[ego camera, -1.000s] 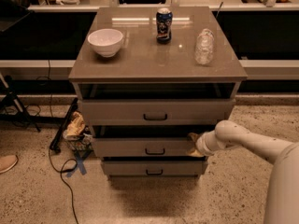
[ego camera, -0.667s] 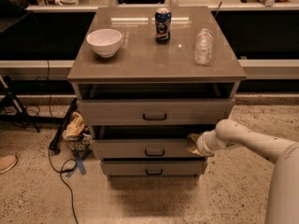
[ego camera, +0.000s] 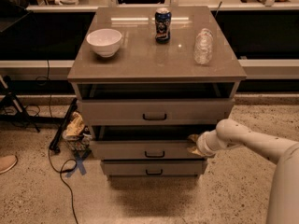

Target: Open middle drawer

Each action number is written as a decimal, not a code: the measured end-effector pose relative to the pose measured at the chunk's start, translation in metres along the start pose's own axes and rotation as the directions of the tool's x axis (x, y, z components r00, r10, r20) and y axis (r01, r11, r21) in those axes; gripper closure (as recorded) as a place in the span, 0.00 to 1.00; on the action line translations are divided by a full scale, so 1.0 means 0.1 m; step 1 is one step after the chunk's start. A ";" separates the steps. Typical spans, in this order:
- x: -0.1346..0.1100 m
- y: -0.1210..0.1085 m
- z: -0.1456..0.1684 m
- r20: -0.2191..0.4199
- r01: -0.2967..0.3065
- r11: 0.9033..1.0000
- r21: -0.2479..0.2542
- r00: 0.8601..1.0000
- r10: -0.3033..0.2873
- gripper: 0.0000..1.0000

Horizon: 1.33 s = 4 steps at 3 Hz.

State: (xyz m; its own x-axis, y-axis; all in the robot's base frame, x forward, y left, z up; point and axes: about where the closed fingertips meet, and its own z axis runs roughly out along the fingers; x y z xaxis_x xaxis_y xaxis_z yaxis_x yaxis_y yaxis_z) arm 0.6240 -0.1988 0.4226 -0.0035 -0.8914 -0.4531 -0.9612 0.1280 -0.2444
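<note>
"Where's your gripper?"

"My gripper (ego camera: pixel 194 145) sits at the right end of the middle drawer (ego camera: pixel 140 149), against the top corner of its front. My arm (ego camera: pixel 252 141) reaches in from the right. Whether it's clamped on that edge or only resting against it, I cannot tell."

"And the drawer itself?"

"It's the second of three, between the top drawer (ego camera: pixel 117 112) and the bottom drawer (ego camera: pixel 121 168). There's a dark gap above its front, so I judge it partly out but not fully."

"You're not on the handle?"

"No. The black bar handle (ego camera: pixel 154 154) is at the centre, well to my left."

"What worries you?"

"Pulling from one corner. An off-centre pull could skew the drawer in its runners and jam it, or my gripper could slide off the edge. The top drawer's front hangs just above me, so lifting as I pull could knock it. If the drawer binds, I may drag the whole cabinet, and the white bowl (ego camera: pixel 104 42), the soda can (ego camera: pixel 162 25) and the clear plastic bottle (ego camera: pixel 203 45) on the cabinet top (ego camera: pixel 140 62) could shake or tip."

"So?"

"I think it needs a slow, level pull straight toward the near side."
</note>
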 end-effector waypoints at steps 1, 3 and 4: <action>-0.01 0.00 -0.01 0.000 0.000 1.000 0.000 1.000 0.000 0.61; -0.03 -0.02 -0.06 0.000 0.000 1.000 0.000 1.000 0.000 0.15; -0.05 -0.02 -0.06 -0.002 0.005 1.000 0.001 1.000 -0.005 0.00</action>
State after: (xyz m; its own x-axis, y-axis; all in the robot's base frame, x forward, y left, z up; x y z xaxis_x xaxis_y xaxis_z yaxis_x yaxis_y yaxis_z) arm 0.6241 -0.1976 0.4306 0.0010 -0.8931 -0.4498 -0.9609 0.1237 -0.2478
